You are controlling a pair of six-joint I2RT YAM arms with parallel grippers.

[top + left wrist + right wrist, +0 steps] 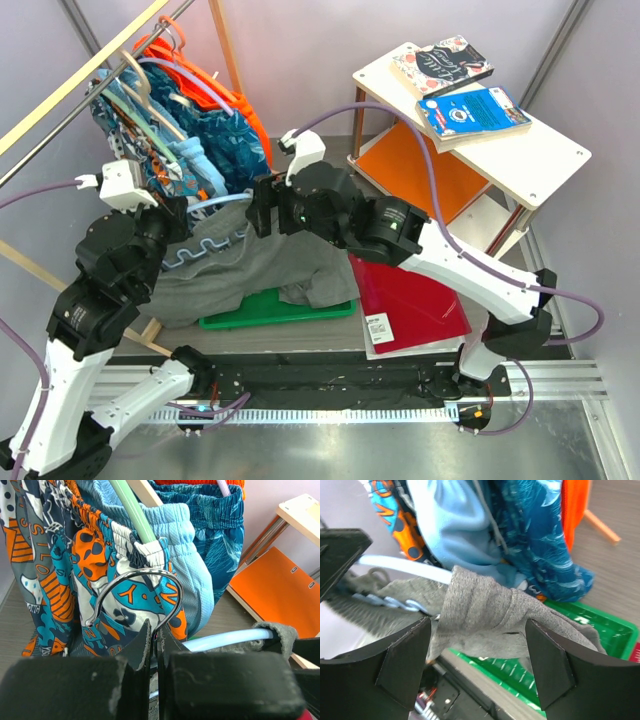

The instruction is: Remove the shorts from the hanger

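The grey shorts (250, 268) hang on a pale blue hanger (215, 203) and sag over a green tray (275, 308). My left gripper (178, 215) is shut on the hanger's metal hook (135, 587), seen closely in the left wrist view (155, 630). My right gripper (258, 210) is open, its fingers either side of a bunched fold of the grey shorts (485, 610) without pinching it (477, 630). The floral-print shorts (130, 135) hang on the rack behind, and fill the left wrist view (55, 575).
Other blue and orange garments (225, 130) hang on the metal rack rail (80, 85). A white side table (520, 150) with books (470, 110) and an orange shelf (420, 170) stands at the right. A red folder (415, 300) lies beside the tray.
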